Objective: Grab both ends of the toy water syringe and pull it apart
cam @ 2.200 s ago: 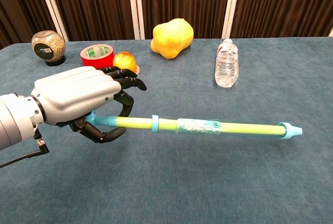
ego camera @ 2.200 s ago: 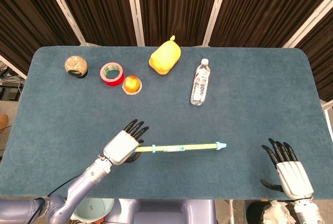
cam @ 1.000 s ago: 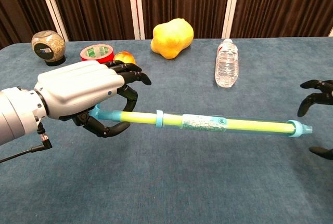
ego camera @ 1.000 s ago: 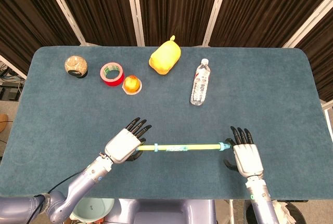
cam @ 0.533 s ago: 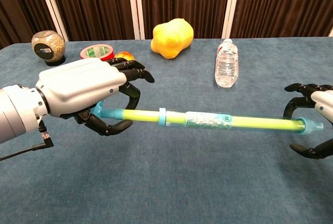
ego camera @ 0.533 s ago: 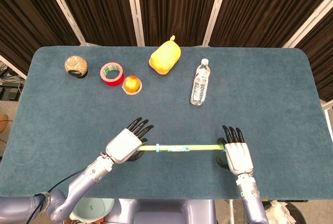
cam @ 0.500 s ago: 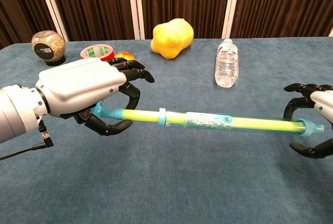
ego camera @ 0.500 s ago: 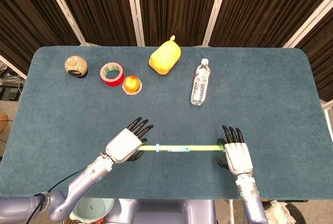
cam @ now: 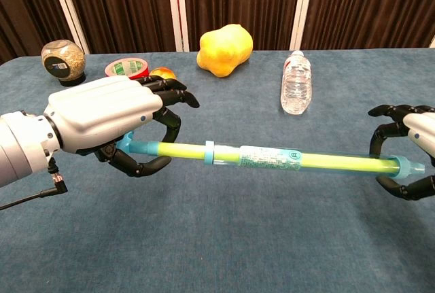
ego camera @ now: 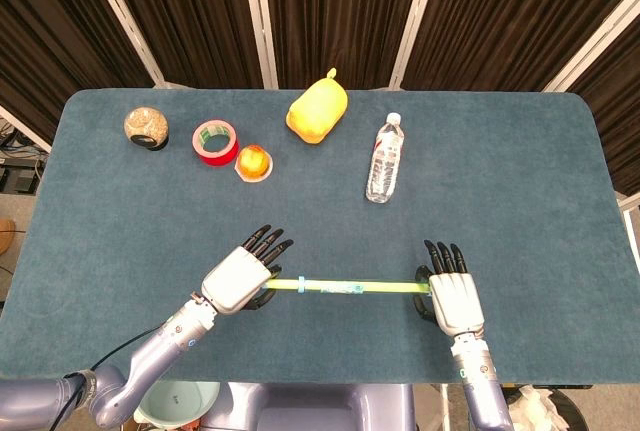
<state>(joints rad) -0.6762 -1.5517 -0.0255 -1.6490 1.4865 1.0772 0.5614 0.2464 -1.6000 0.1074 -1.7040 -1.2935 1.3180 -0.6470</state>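
My fingers (cam: 153,165) on the left hand (cam: 102,124) curl around one end of the syringe (cam: 272,158), while my right hand (cam: 408,160) spreads loosely around the other end above the counter (cam: 224,238).

The right hand (ego camera: 456,296) has travelled from the tabletop's (ego camera: 520,171) 4 o'clock corner toward 9 o'clock and now sits at the nozzle end of the toy water syringe (ego camera: 350,288), fingers curved around the tip, contact uncertain. The left hand (cam: 109,123) has raised the syringe off the tabletop; its tube has shifted slightly toward 3 o'clock.
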